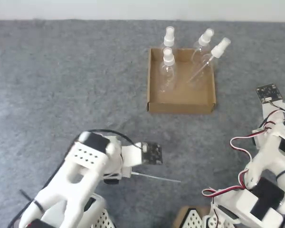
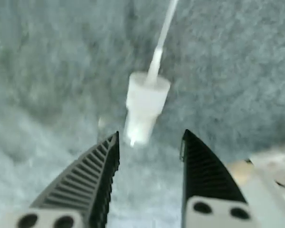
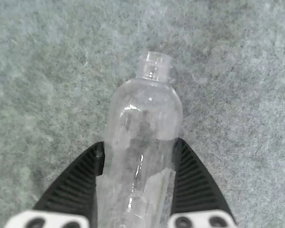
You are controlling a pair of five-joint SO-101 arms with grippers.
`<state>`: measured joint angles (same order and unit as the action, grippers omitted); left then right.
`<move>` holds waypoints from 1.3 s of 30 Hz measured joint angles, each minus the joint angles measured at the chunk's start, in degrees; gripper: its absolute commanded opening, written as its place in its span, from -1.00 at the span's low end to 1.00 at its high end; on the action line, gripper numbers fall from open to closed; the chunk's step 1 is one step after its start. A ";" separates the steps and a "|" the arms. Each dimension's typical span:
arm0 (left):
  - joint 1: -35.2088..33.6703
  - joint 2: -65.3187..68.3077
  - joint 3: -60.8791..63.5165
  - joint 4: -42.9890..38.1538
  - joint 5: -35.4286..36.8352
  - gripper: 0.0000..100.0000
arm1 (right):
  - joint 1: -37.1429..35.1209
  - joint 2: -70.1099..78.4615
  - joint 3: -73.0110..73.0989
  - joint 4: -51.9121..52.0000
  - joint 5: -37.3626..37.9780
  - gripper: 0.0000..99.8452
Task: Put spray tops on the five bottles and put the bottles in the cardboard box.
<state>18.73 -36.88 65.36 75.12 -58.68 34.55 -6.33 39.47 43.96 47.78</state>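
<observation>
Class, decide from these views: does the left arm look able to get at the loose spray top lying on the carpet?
Probably yes. The left end effector is open, and the spray top lies on the carpet just beyond its tips, with nothing in between.

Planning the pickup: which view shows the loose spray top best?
The left wrist view: the spray top lies on the carpet just ahead of the open left claw, cap and tube clear. The high view gives its thin tube beside the left arm. The right wrist view looks at the bare bottle.
</observation>
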 measured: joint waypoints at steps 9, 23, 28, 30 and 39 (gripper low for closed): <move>0.53 0.00 4.40 -9.41 0.00 -0.60 | 0.00 0.00 0.00 0.00 0.00 -0.99; -1.41 8.35 4.22 -14.68 -0.18 -0.79 | 0.00 0.00 0.00 0.18 0.00 -0.99; -1.41 12.66 2.20 -14.59 0.26 -0.96 | 0.00 0.00 0.00 0.35 0.00 -0.99; -1.41 13.45 0.79 -12.92 -0.35 -0.96 | 0.00 0.00 0.00 0.44 0.00 -0.99; -10.99 14.15 -16.79 4.04 -8.79 -0.97 | 0.00 0.00 0.00 0.44 0.00 -0.99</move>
<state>7.74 -22.73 48.57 79.16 -67.47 34.55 -6.33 39.47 44.40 47.78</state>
